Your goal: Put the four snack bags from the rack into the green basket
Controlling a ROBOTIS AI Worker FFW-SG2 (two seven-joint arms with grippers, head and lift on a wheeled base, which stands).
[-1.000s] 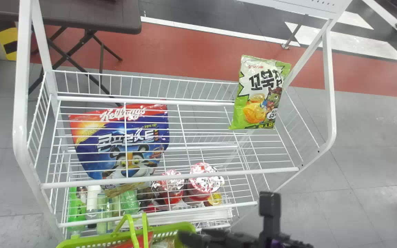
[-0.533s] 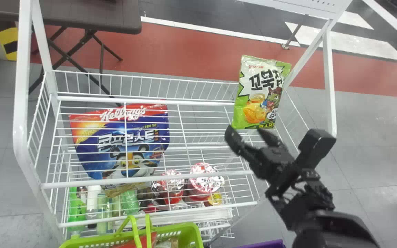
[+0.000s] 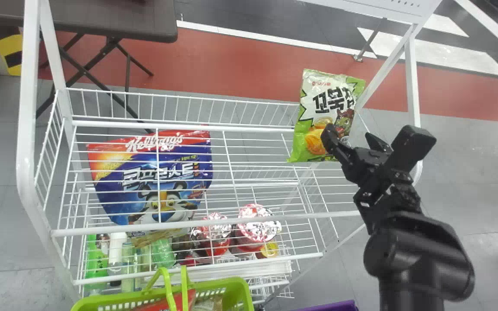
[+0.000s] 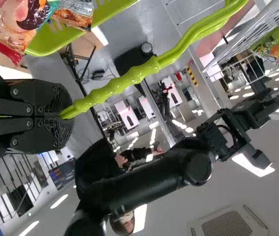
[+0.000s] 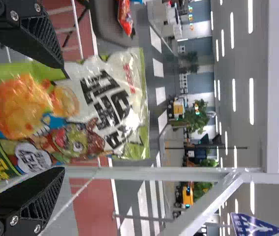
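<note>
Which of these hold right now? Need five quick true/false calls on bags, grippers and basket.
1. The left gripper is closed on the handle of the green plastic basket. True.
2. The right gripper is shut on the green-and-white snack bag. False: it is open, with a finger to either side of the bag.
3. The blue-and-red cereal bag is at the right end of the white wire rack. False: left end.
4. The green-and-white bag is on the rack. True.
5. The basket is empty. False: printed plastic bags lie in it.
</note>
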